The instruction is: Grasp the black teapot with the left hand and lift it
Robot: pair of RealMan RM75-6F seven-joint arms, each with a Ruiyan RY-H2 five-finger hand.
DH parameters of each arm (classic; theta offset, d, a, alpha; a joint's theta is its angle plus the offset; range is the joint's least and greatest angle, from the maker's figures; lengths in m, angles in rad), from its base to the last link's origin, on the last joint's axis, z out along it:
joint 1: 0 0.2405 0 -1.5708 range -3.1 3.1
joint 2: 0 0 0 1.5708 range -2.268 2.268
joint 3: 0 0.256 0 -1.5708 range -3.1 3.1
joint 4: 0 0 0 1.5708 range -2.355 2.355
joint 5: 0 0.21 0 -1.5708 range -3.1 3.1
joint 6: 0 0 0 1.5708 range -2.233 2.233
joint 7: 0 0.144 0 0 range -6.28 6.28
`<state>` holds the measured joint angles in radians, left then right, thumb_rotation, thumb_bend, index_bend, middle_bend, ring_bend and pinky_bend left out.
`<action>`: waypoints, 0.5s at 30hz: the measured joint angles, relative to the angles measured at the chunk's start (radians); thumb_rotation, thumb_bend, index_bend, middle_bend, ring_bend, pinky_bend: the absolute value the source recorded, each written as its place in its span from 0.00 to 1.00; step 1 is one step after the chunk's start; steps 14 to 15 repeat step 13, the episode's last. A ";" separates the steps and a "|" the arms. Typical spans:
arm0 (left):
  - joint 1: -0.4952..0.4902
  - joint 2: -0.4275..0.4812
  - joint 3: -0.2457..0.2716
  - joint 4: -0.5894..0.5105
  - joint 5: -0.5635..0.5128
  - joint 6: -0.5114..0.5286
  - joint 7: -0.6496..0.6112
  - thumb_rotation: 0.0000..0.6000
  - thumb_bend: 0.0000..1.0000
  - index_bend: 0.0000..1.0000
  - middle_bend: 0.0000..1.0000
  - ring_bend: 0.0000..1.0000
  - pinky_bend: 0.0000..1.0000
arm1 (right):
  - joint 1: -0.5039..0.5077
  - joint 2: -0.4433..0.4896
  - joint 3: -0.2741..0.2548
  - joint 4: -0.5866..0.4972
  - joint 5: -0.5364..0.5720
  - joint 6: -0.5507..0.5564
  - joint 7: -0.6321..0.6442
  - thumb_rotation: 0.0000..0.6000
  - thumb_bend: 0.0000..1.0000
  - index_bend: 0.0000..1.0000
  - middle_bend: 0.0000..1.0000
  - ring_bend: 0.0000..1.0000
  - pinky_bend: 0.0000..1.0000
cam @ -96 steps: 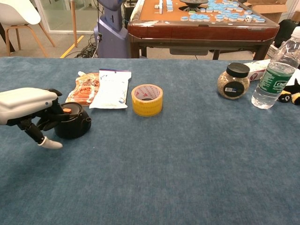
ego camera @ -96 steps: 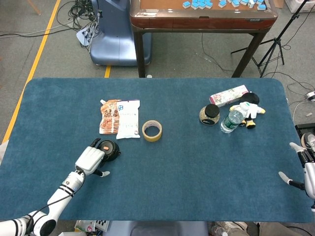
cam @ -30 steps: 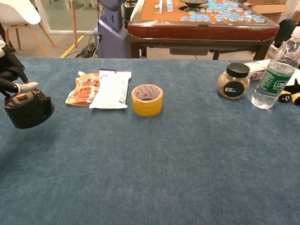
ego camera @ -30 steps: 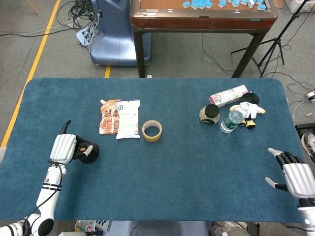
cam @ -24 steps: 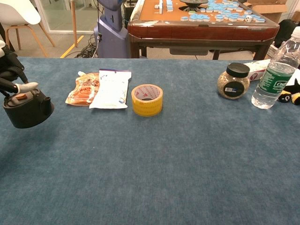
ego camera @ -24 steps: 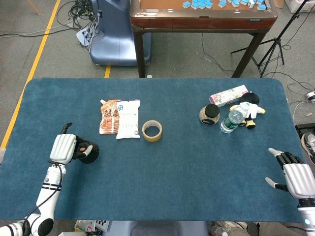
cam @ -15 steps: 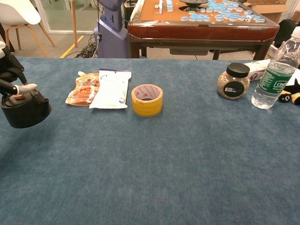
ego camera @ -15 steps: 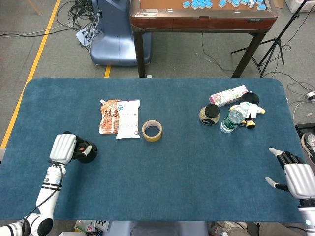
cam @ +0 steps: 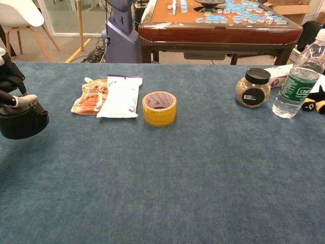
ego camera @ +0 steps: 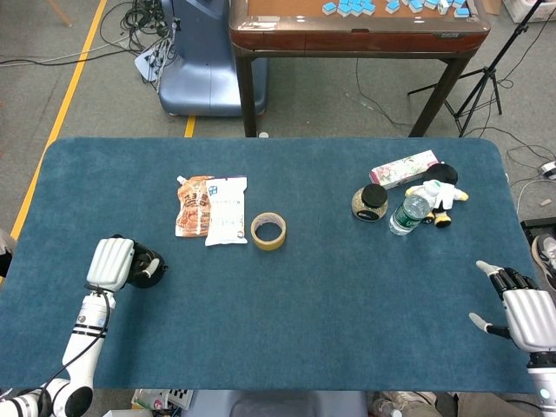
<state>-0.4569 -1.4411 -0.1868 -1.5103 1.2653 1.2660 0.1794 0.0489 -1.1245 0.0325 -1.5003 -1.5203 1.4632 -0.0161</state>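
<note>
The black teapot (ego camera: 145, 268) (cam: 21, 122) hangs above the blue table at the left, held by my left hand (ego camera: 110, 263). In the chest view only the dark fingers (cam: 11, 81) of that hand show at the left edge, wrapped over the pot's top with a white fingertip across the lid. The pot's spout points right. My right hand (ego camera: 525, 317) hovers at the table's right edge, fingers spread, holding nothing.
Two snack pouches (ego camera: 211, 207) and a yellow tape roll (ego camera: 268, 230) lie in the left-centre. A jar (ego camera: 370, 202), a water bottle (ego camera: 410, 210), a plush toy (ego camera: 443, 195) and a box (ego camera: 404, 168) sit at the back right. A mahjong table (ego camera: 356, 26) stands beyond.
The left hand took hold of the teapot, raised it off the table and carried it left. Over the last second it drifted a little further left. The right hand came further onto the table.
</note>
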 measured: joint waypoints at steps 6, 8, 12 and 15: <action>0.000 0.001 0.000 -0.003 -0.004 -0.008 -0.007 0.96 0.28 1.00 1.00 0.94 0.47 | 0.001 0.003 0.001 -0.003 0.002 -0.002 -0.001 1.00 0.13 0.18 0.27 0.22 0.31; 0.000 0.001 -0.001 -0.002 -0.005 -0.008 -0.006 0.96 0.28 1.00 1.00 0.95 0.47 | 0.002 0.004 0.001 -0.005 0.004 -0.003 -0.002 1.00 0.13 0.18 0.27 0.22 0.31; 0.000 0.003 -0.002 -0.005 -0.008 -0.013 -0.009 0.96 0.28 1.00 1.00 0.95 0.47 | 0.003 0.005 0.002 -0.006 0.006 -0.005 -0.002 1.00 0.13 0.18 0.27 0.22 0.31; 0.000 0.003 -0.003 -0.005 -0.008 -0.013 -0.009 0.96 0.28 1.00 1.00 0.95 0.47 | 0.003 0.004 0.002 -0.006 0.007 -0.005 -0.003 1.00 0.13 0.18 0.27 0.22 0.31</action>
